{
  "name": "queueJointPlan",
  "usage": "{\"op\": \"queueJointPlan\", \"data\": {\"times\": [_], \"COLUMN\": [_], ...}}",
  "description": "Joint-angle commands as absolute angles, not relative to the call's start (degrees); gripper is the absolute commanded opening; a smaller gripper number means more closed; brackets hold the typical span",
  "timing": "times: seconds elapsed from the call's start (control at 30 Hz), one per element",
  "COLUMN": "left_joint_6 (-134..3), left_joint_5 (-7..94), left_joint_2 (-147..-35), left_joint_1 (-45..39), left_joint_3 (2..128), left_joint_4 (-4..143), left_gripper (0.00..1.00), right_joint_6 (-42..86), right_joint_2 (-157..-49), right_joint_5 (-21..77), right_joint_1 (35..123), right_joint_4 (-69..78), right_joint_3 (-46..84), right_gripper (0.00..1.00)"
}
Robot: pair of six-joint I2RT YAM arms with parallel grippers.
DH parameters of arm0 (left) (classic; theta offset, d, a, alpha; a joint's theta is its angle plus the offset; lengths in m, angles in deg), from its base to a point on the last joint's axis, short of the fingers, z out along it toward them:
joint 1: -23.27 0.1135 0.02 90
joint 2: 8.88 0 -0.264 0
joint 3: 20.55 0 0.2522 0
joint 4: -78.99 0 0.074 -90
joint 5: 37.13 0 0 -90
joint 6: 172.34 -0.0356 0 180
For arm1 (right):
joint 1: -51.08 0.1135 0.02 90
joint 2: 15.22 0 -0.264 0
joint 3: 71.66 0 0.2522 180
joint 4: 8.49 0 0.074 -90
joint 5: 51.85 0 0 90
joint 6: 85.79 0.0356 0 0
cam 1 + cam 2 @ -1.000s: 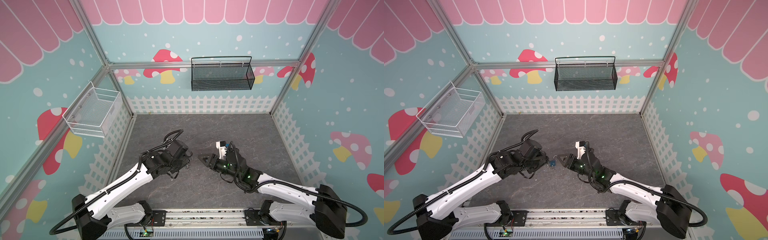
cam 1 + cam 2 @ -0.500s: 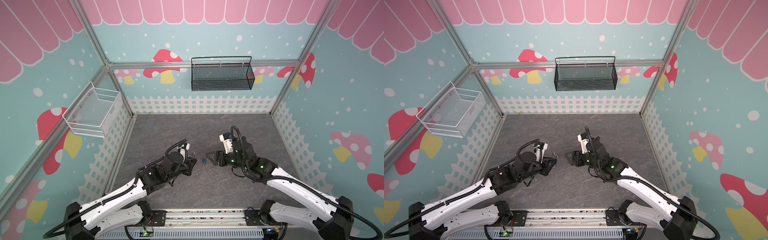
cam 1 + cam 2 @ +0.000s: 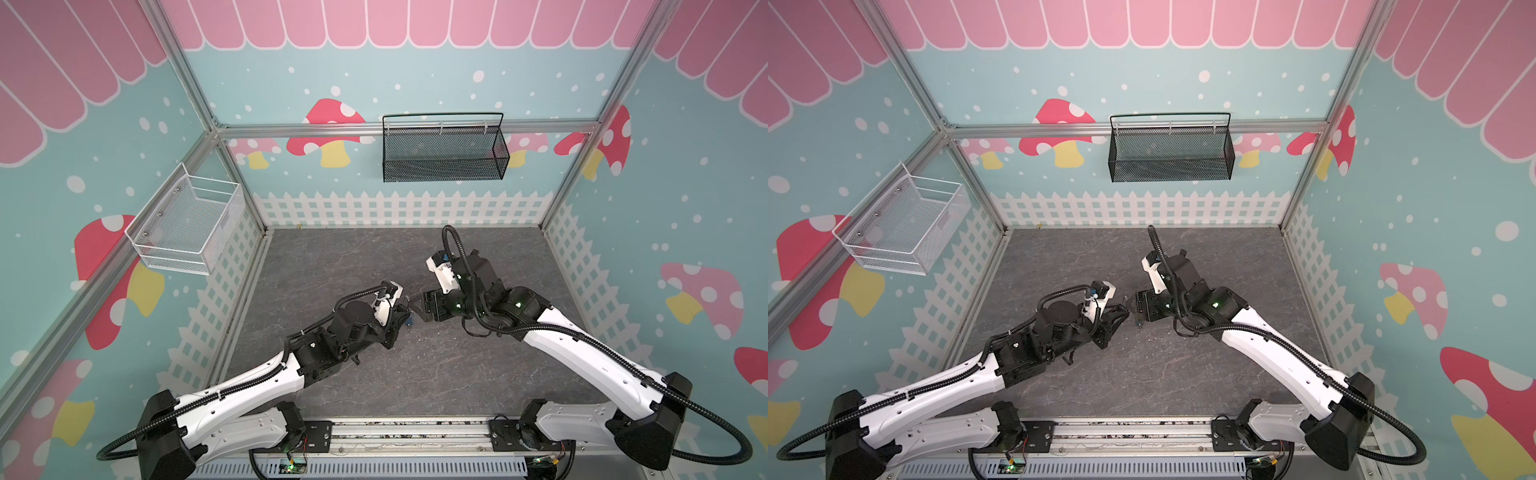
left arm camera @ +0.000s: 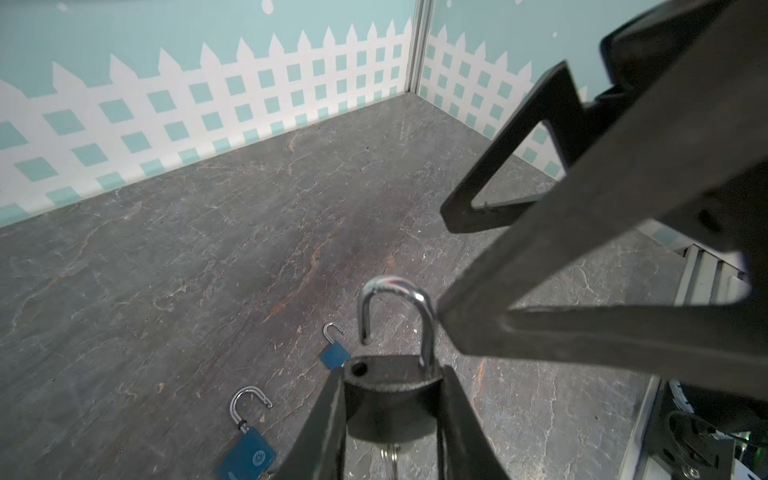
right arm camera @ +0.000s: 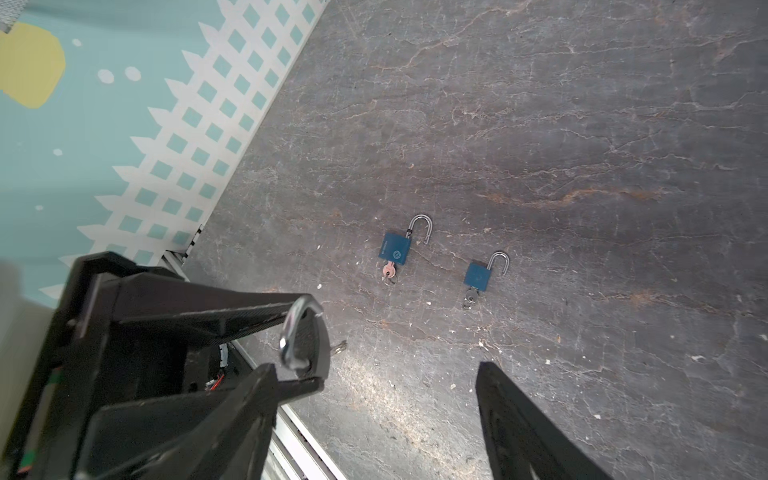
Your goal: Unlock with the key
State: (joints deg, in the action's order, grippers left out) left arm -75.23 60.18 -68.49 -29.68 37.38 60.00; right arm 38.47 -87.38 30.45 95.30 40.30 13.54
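Left pincer (image 4: 391, 374) is clamped on a dark padlock (image 4: 390, 392), its shackle (image 4: 424, 316) open and the key (image 4: 389, 455) hanging underneath. Right pincer (image 5: 376, 368) is spread apart just beside the shackle. A big blue padlock (image 5: 395, 249) and a small blue padlock (image 5: 478, 275) lie on the counter (image 5: 582, 124) nearby.

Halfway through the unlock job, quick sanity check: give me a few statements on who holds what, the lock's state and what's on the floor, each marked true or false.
1. The left gripper is clamped on a padlock. True.
2. That padlock's shackle is latched shut. False: one end stands free above the body, so it is open.
3. The right gripper grips a key. False: its jaws stand open and empty; a key hangs under the held padlock.
4. A big blue padlock and a small blue padlock lie on the floor, both with open shackles. True.
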Motion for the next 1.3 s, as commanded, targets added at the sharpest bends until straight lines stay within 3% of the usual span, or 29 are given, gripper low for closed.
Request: {"op": "queueJointPlan", "data": {"times": [0.0,0.57,1.07,1.27], "left_joint_6": [-78.13,-79.6,-79.52,-78.68], "left_joint_5": [60.05,60.17,61.41,63.49], "left_joint_2": [-67.36,-66.45,-65.36,-65.5], "left_joint_1": [-29.91,-30.25,-30.25,-30.26], "left_joint_3": [37.24,36.87,35.75,36.1], "left_joint_4": [63.92,63.42,65.15,64.62], "left_gripper": [0.0,0.0,0.0,0.0], "right_joint_6": [36.27,28.67,24.06,24.49], "right_joint_2": [-88.97,-99.67,-94.96,-93.67], "right_joint_5": [31.1,36.39,21.98,21.11], "right_joint_1": [95.02,93.7,89.62,89.16], "right_joint_4": [44.24,56.21,54.01,53.02], "right_joint_3": [17.14,31.64,27.8,25.09], "right_gripper": [0.78,0.82,0.82,0.82]}}
